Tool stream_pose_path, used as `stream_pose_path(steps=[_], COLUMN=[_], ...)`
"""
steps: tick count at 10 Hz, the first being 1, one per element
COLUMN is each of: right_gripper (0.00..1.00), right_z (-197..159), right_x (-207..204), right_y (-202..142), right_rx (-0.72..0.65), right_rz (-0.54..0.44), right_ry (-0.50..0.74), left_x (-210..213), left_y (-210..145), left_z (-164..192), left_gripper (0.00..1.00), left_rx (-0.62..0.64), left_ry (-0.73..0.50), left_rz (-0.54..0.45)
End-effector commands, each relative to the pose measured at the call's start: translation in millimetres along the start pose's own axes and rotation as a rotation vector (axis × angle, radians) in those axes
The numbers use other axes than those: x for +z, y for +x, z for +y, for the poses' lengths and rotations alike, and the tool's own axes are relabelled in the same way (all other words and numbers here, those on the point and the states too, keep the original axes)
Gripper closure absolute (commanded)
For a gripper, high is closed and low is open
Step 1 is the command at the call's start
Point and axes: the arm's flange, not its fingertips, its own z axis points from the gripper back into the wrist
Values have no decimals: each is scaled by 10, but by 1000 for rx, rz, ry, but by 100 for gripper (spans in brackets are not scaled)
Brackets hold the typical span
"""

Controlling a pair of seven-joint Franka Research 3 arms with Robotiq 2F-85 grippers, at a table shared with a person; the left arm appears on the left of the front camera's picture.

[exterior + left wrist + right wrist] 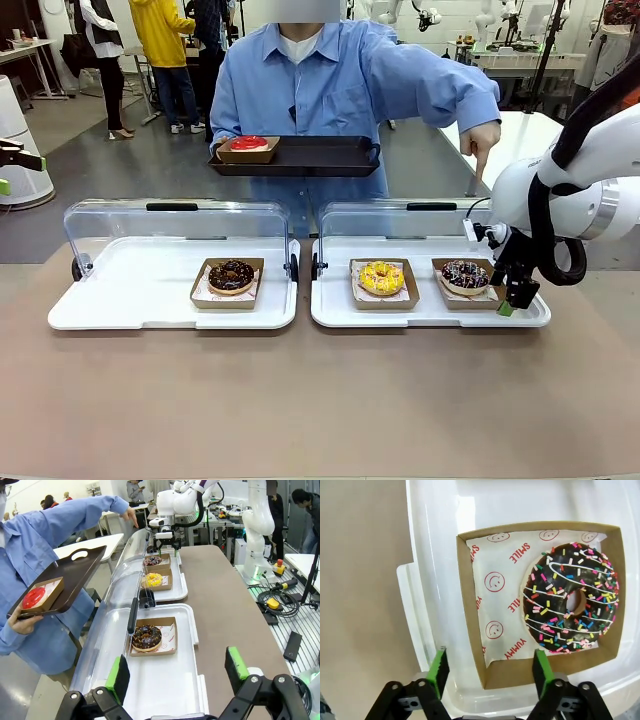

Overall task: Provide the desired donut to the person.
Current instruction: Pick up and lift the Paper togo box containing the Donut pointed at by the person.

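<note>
Across the bench [300,400], the person [340,90] points a hand [485,140] down at the sprinkled donut [572,600]. It sits in its cardboard box [510,677], just ahead of the right end effector [490,662]. The jaws stand released, straddling the box's near corner, with one finger [542,665] close to the icing. Closing here could crumple that corner or tip the box. The right arm hangs wrist-down over it. The left end effector [177,672] hovers released and empty.

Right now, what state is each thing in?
Left lid, open.
Right lid, open.
Left hand, open, empty.
Right hand, open, at the sprinkle box's edge.
Black tray, held by the person, carrying a red donut.
</note>
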Motion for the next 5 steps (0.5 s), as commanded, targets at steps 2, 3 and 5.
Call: stream_pose_path(steps=[2, 3, 5], right_gripper=[100, 100, 96], right_z=[-56, -53, -49], right_x=[-18, -19, -23], right_y=[-1, 3, 9], right_rx=[22, 25, 28], right_rz=[22, 22, 15], right_ry=[-3, -2, 0], left_x=[-6, -6, -6], left_y=[4, 4, 4], left_z=[-4, -4, -4], left_gripper=[0, 0, 0], left_rx=[-1, -1, -1], left_ry=[22, 22, 22], left_rz=[-7, -7, -7])
